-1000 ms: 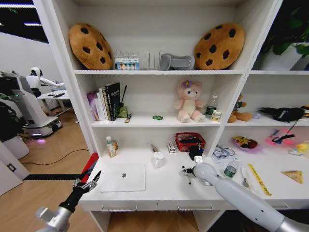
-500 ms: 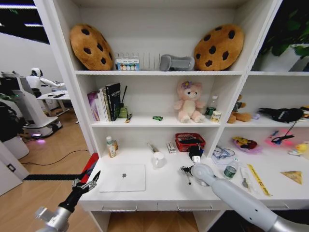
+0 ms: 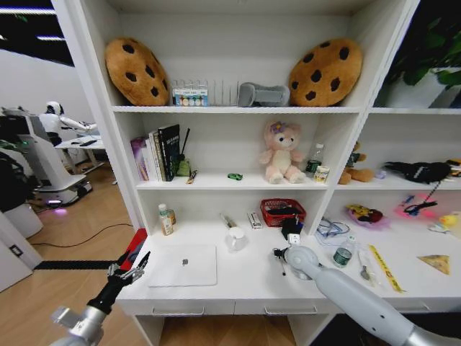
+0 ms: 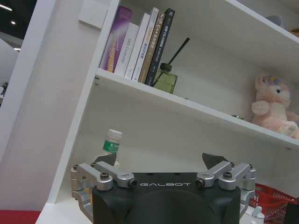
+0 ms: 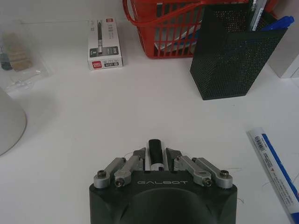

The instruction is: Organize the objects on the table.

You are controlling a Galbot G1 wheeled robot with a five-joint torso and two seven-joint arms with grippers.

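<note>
Right wrist view — black pen (image 5: 154, 151) between closing fingers, barrel mostly hidden.

A closed silver laptop (image 3: 183, 264) lies flat at the white surface's (image 3: 245, 277) left, a black pen (image 5: 154, 152) lies between closing fingers mid-surface, a yellow wedge (image 3: 436, 262) lies far right.

Table (image 3: 238, 285): smooth matt white laminate. Laptop (image 3: 184, 264): matt silver metal. Pen holder (image 5: 232, 52): black metal mesh. Basket (image 5: 161, 28): glossy red plastic. Right gripper (image 5: 155, 161), closing on glossy black pen (image 5: 154, 150): brushed metal fingers, matt black housing.
</note>
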